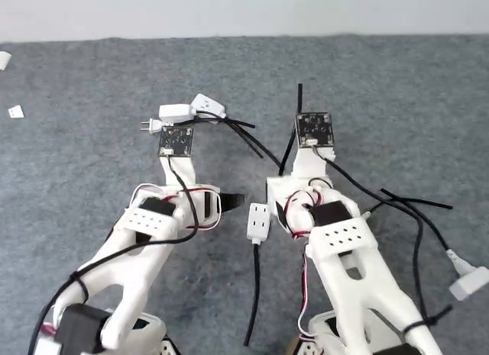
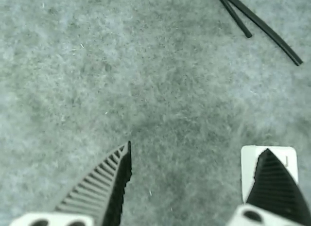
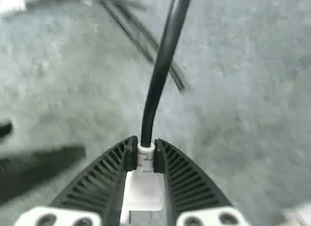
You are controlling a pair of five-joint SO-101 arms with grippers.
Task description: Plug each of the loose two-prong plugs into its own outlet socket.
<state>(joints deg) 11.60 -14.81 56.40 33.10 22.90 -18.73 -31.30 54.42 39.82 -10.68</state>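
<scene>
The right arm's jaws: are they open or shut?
Shut on a white connector: both jaws press its sides, and its black cord runs out from between them.

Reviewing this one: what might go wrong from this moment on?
1. The outlet socket lies loose on the carpet; the open left gripper isn't holding it, so it may slide when pushed.
2. The right gripper pinches its plug near the cord, which could twist it.

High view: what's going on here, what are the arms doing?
The right gripper has its jaws shut on a white plug, with the black cord leading off. The left gripper hangs open and empty next to the white outlet socket on the carpet. A loose plug lies farther out. Nothing is in the socket yet.
</scene>
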